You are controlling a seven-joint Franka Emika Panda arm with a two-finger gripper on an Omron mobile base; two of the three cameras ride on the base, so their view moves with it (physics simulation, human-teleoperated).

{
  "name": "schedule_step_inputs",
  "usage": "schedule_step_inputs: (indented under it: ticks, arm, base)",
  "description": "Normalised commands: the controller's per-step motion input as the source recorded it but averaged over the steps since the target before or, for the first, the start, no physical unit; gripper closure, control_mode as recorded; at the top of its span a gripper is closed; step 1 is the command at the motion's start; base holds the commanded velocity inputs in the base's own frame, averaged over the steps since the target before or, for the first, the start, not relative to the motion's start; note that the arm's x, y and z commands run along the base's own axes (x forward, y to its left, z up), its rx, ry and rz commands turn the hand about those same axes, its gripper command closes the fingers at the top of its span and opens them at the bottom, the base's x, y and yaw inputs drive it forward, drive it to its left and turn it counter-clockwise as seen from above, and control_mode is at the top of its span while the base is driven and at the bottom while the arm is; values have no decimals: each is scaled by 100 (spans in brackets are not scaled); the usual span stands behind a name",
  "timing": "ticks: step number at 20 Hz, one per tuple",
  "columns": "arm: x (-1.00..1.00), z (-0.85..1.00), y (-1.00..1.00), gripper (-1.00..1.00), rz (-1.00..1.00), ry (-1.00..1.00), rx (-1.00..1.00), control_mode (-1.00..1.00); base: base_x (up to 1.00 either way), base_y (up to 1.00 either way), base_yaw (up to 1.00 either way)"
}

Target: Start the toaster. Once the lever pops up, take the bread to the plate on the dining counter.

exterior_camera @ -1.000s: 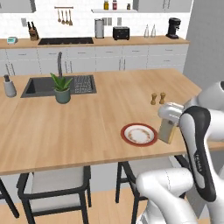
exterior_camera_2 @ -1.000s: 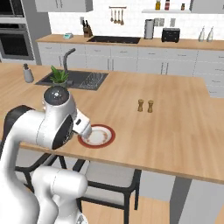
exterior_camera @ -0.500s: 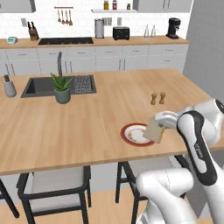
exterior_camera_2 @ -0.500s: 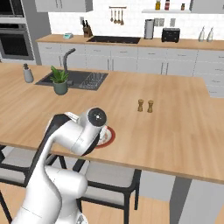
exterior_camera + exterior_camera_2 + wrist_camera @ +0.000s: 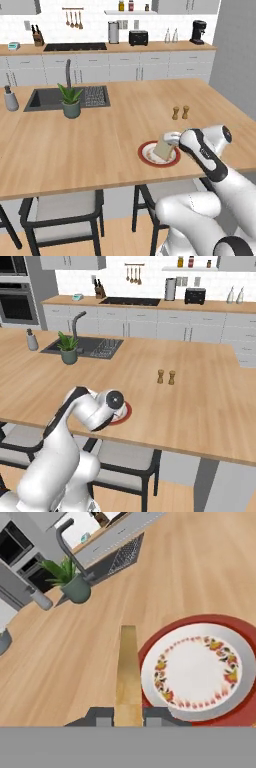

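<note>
1. At the far left of the dining surface stands a small grey bottle, beside the dark inset sink with its grey tap.
2. A potted plant sits at the sink's near edge, and a dark drying rack lies just to its right.
3. In the hand view the same plant and tap appear at the upper left, well apart from the plate.
4. Further right, near the front edge of the surface, the plate lies flat; it has a red rim and a pale centre with a ring of small coloured marks.
5. The bread is held tilted over the plate, its lower edge close to the plate's centre; whether it touches the plate cannot be told.
6. In the hand view the bread is seen edge-on as a thin tan strip, with the plate just to its right.
7. The fingers are closed on the bread, one at each side of its near end.
8. The gripper reaches in from the right, the white arm bending behind it.
9. Two small brown shakers stand beyond the plate, a little to the right.
10. On the back worktop, well apart from all this, stands the black toaster.
</note>
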Motion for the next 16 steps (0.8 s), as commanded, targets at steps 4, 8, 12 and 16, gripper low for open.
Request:
schedule_step_inputs:
  ticks: [4, 8, 12, 16]
  arm:
    - [74, -46, 1, 100, 0, 0, 0, -100]
    - [66, -29, 0, 100, 0, 0, 0, -100]
    - [38, -30, 0, 100, 0, 0, 0, -100]
    - [24, -32, 0, 100, 0, 0, 0, -100]
  base:
    - [0, 0, 0]
    - [0, 0, 0]
    - [0, 0, 0]
    - [0, 0, 0]
